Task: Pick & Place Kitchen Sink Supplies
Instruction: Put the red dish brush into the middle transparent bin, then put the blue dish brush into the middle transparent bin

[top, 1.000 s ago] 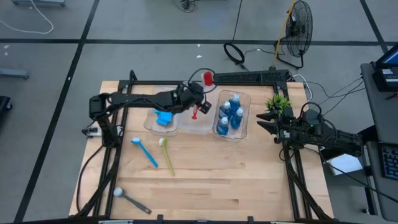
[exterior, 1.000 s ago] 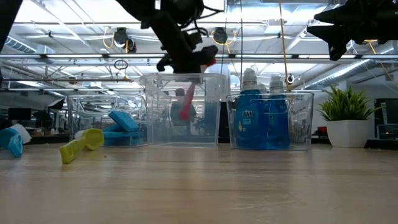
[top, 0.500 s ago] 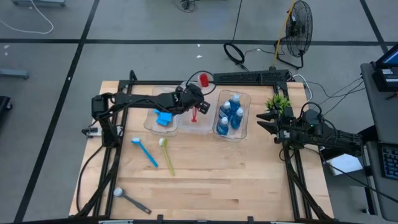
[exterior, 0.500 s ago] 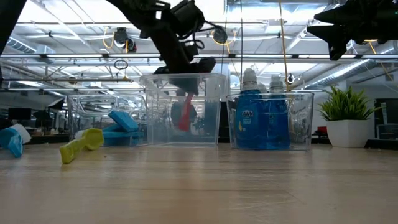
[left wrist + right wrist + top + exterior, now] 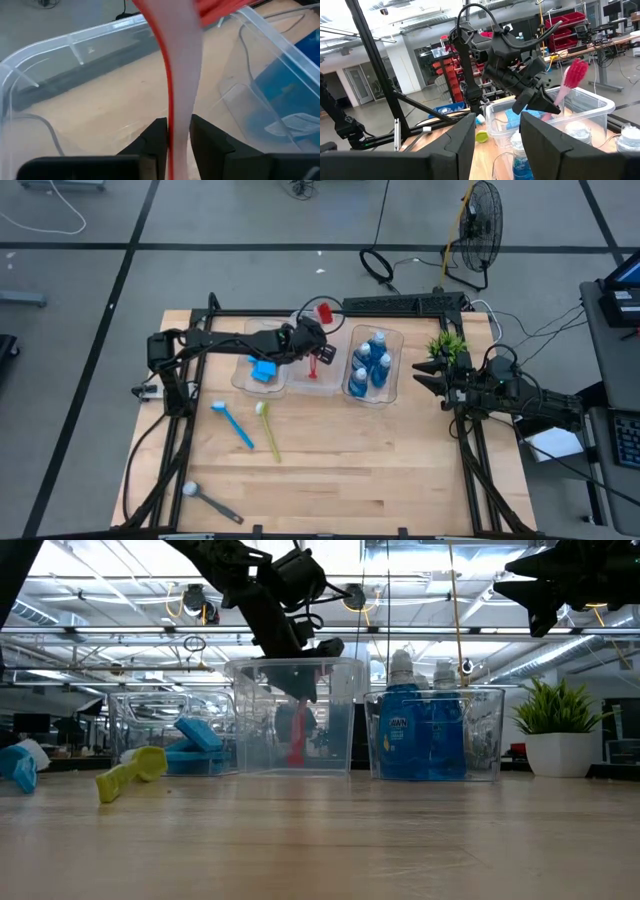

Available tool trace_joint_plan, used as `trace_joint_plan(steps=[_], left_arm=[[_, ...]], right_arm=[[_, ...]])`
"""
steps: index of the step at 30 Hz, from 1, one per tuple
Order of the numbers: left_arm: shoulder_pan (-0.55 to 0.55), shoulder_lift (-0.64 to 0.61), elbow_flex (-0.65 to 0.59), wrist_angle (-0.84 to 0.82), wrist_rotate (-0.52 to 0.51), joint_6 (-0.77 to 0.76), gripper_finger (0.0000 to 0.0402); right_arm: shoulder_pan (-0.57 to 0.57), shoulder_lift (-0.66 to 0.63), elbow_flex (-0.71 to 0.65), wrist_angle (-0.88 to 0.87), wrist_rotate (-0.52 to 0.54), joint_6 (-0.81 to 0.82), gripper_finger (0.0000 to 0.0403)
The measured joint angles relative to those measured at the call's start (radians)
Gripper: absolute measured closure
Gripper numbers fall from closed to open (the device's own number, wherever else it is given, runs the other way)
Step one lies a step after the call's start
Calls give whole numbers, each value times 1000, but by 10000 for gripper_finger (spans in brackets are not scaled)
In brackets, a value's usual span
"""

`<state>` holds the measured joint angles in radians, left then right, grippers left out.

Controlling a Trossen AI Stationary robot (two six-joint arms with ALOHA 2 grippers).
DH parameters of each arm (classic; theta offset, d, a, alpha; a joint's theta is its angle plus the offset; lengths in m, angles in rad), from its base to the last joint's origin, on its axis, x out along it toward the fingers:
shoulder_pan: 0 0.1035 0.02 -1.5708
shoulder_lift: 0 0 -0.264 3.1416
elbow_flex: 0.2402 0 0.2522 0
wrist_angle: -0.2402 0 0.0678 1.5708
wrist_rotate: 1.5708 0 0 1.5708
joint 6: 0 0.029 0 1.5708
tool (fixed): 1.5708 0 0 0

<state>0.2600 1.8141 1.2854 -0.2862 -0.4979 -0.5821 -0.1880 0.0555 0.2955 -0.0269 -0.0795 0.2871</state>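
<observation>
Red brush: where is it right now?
In the high view the red brush stands in the middle clear bin, between the sponge bin and the bottle bin, handle down, with the left gripper around its handle.

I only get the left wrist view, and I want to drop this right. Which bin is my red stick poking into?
Observer: The left gripper holds the red brush in the middle bin, between the sponges and the bottles.
Operator: Is it standing straight?
Observer: No, it leans. Its bristly head pokes out past the bin's back rim.
Operator: What's left to grab?
Observer: Three brushes lie on the table: blue, yellow-green and grey.
</observation>
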Motion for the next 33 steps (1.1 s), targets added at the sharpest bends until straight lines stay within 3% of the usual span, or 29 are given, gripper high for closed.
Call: trace_joint_plan(steps=[8, 16, 25, 33], left_arm=[[-2, 0, 0, 0, 7, 11, 277], [-2, -18, 0, 2, 36, 31, 211], [-2, -162, 0, -4, 17, 125, 148], [-18, -293, 0, -56, 4, 135, 136]], right_arm=[[0, 0, 0, 0, 0, 0, 261], [0, 0, 0, 0, 0, 0, 261], [0, 0, 0, 0, 0, 1, 261], [0, 0, 0, 0, 0, 1, 261]])
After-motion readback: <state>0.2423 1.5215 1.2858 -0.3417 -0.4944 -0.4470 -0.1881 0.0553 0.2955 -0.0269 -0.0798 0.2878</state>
